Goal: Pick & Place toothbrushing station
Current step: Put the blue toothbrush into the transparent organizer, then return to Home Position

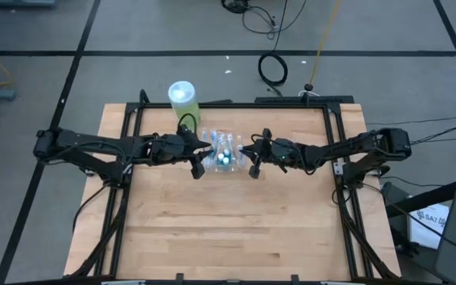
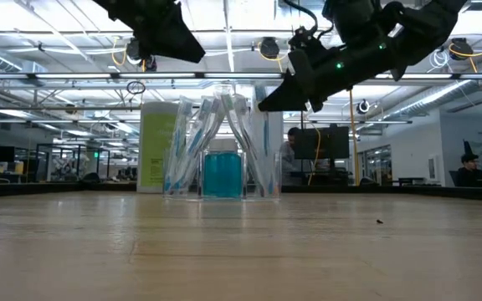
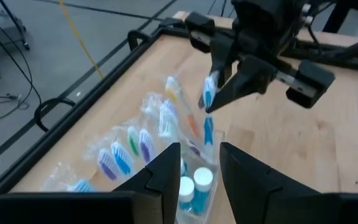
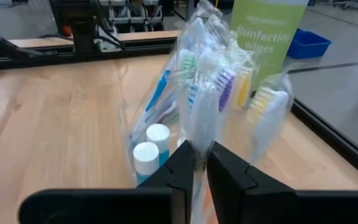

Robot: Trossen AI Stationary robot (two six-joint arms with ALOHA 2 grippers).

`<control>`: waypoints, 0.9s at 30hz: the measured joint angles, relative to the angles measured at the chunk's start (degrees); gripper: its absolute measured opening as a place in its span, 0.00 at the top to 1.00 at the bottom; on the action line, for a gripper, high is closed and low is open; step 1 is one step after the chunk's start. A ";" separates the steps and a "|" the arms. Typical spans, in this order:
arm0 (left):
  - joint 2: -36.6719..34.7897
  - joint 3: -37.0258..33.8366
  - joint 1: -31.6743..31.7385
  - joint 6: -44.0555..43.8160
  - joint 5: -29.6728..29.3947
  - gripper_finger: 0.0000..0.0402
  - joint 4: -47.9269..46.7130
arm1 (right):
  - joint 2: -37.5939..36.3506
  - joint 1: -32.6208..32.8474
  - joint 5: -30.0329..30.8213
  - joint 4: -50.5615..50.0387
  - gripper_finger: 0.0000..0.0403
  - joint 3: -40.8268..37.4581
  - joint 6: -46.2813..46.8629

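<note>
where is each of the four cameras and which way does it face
High view: overhead, straight down on the wooden table; both dark arms.
Low view: tabletop height, level past the clear plastic toothbrush holder into the room; both arms overhead.
Left wrist view: past the left gripper at the right gripper pinching a wrapped toothbrush.
Right wrist view: past its own fingers at the brushes and the green disinfecting wipes canister.
All four share the holder.

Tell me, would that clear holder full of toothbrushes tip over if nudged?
Probably not: the clear holder sits low on a wide base, though the wrapped toothbrushes fan out above its rim. Its smooth plastic on the wooden table might slide first.
</note>
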 joint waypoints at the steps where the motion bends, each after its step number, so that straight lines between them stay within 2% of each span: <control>1: 0.08 -0.06 0.00 0.00 0.00 0.71 -0.15 | 0.01 0.00 0.02 -0.23 0.91 0.00 -0.01; 8: 0.03 -0.07 0.00 -0.08 -0.07 0.71 -0.21 | -0.45 0.00 0.14 -1.88 0.78 -0.02 -0.01; 15: -0.63 -0.07 -0.02 -0.87 -0.32 0.71 -2.54 | -1.53 0.19 0.21 -7.61 0.67 -0.08 -0.07; 18: -2.54 -0.04 -0.04 -0.96 -0.63 0.71 -4.74 | -5.14 0.70 0.25 -8.42 0.64 -0.02 -2.08; 22: -7.70 -0.05 -0.65 0.16 -0.67 0.71 -9.81 | -13.21 1.03 -0.01 -14.73 0.61 -0.08 -4.61; 27: -17.55 -0.16 -0.76 0.55 -0.69 0.71 -17.54 | -26.44 0.96 -1.79 -29.30 0.62 -0.04 -4.77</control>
